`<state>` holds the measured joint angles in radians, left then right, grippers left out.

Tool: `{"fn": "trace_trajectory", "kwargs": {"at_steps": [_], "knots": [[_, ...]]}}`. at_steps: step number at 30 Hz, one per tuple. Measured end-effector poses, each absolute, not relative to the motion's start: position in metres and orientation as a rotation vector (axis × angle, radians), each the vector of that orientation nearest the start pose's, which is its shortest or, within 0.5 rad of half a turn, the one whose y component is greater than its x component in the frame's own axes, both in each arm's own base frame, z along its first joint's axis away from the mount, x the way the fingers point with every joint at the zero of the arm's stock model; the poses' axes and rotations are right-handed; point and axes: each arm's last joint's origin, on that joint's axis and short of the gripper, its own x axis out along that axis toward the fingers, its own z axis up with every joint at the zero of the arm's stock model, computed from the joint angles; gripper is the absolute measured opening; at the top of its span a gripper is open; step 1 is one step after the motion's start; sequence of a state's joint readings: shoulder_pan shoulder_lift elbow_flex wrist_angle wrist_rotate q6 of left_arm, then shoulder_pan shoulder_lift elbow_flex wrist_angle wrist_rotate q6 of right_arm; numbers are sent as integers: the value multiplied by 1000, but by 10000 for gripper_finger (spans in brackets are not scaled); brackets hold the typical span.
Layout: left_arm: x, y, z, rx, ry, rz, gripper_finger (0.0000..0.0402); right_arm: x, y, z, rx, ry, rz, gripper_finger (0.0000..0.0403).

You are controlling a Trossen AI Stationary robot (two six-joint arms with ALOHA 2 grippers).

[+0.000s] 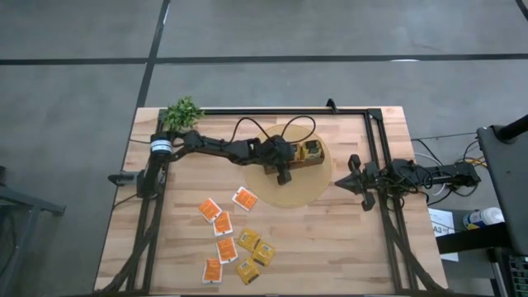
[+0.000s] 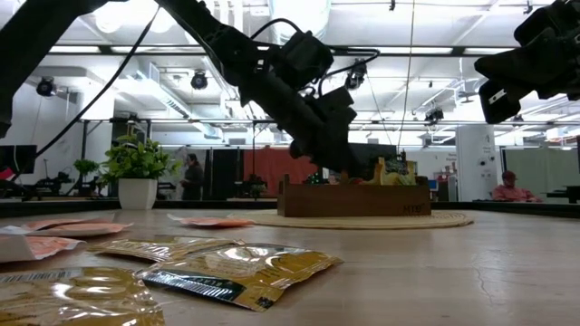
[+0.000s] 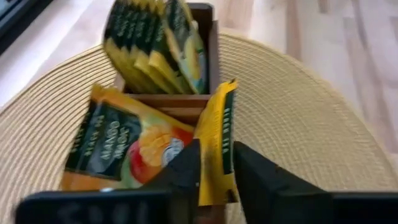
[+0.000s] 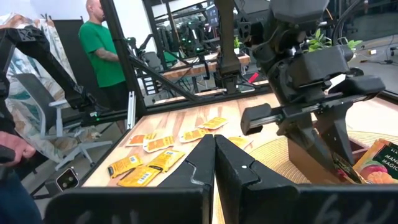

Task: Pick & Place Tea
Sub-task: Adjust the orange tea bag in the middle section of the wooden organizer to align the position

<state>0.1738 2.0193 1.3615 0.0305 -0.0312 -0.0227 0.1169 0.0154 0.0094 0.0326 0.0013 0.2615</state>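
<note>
Light wooden table point(image 1: 330, 247) framed by dark rails, with a round woven mat point(image 1: 318, 183) toward its far middle. On the mat sits a brown wooden box point(image 2: 353, 199); one end compartment is packed with upright yellow sachets point(image 3: 155, 46), and a large orange mango sachet point(image 3: 124, 146) leans in the next compartment. Left arm reaches from the table's left side across to the box; left gripper point(image 3: 214, 171) sits over the box with its fingers closing around a yellow sachet point(image 3: 219, 140), on edge and upright just beside the mango one. Right arm waits at the table's right side, off the mat; right gripper point(image 4: 214, 162) has its fingers pressed together, nothing between them. Loose tea lies on the near-left part of the table, well apart from the box: orange-and-white sachets point(image 1: 216, 216) scattered flat, and a small cluster of yellow ones point(image 1: 254, 252) just beside them. A potted green plant point(image 1: 182, 113) stands at the far left corner. Person in a green shirt point(image 4: 102, 46) stands in the room beyond the table.
</note>
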Motion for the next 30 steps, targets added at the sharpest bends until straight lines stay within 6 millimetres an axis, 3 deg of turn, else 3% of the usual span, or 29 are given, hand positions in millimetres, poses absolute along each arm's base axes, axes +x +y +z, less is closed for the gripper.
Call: {"fn": "trace_trajectory", "kwargs": {"at_steps": [7,30], "knots": [[436,79,182,-21,634,246,7,97,11,169,263,-11,119,8],[434,82,188,16,623,344,1,97,11,169,263,-12,119,8]]}}
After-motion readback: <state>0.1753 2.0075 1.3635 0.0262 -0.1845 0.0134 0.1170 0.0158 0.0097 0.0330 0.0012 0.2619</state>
